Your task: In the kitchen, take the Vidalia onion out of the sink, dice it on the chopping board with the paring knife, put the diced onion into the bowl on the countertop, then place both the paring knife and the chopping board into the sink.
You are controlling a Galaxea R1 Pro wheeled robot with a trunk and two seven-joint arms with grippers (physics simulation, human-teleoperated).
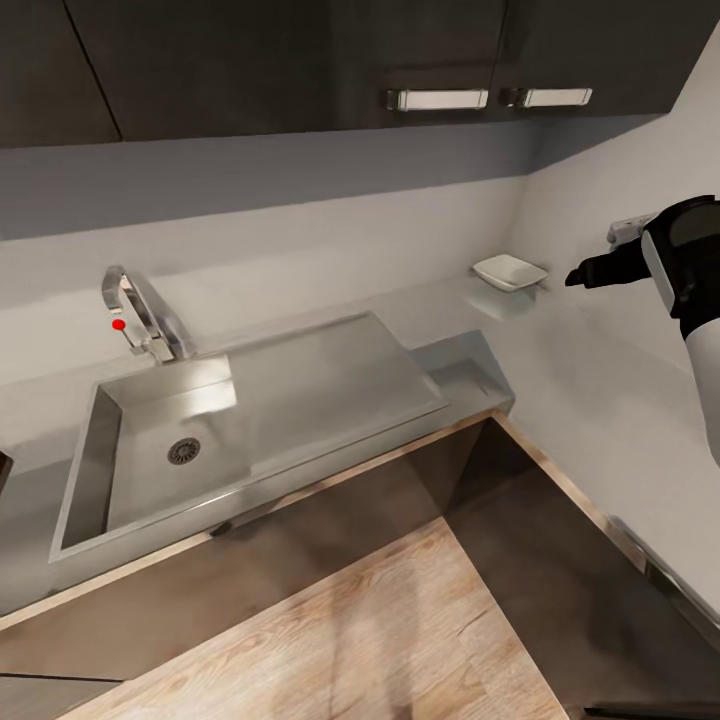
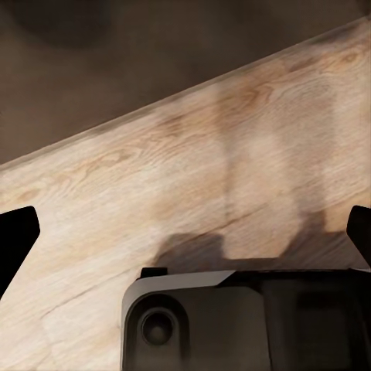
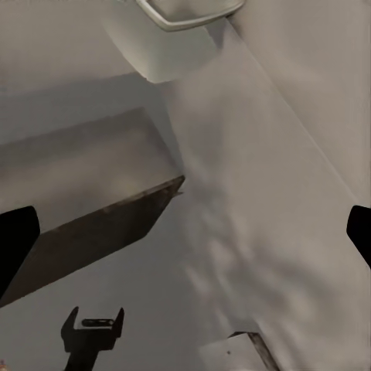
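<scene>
The steel sink (image 1: 92,462) lies in the grey countertop (image 1: 445,300), its basin bare around the round drain (image 1: 184,451). A tap (image 1: 140,318) with a red-tipped lever stands behind it. The white bowl (image 1: 508,271) sits on the countertop in the back right corner, and its rim (image 3: 189,14) shows in the right wrist view. My right gripper (image 1: 588,274) hangs in the air just right of the bowl, pointing at it; its fingers (image 3: 185,239) are spread wide, open and empty. My left gripper (image 2: 185,239) is open over the floor. Onion, chopping board and paring knife are out of view.
Dark wall cabinets (image 1: 300,60) with steel handles hang over the counter. A wall socket (image 1: 625,230) is behind my right arm. Dark cabinet fronts (image 1: 330,540) and a wood-plank floor (image 1: 380,640) lie below the counter edge. The steel drainboard (image 1: 330,370) extends right of the basin.
</scene>
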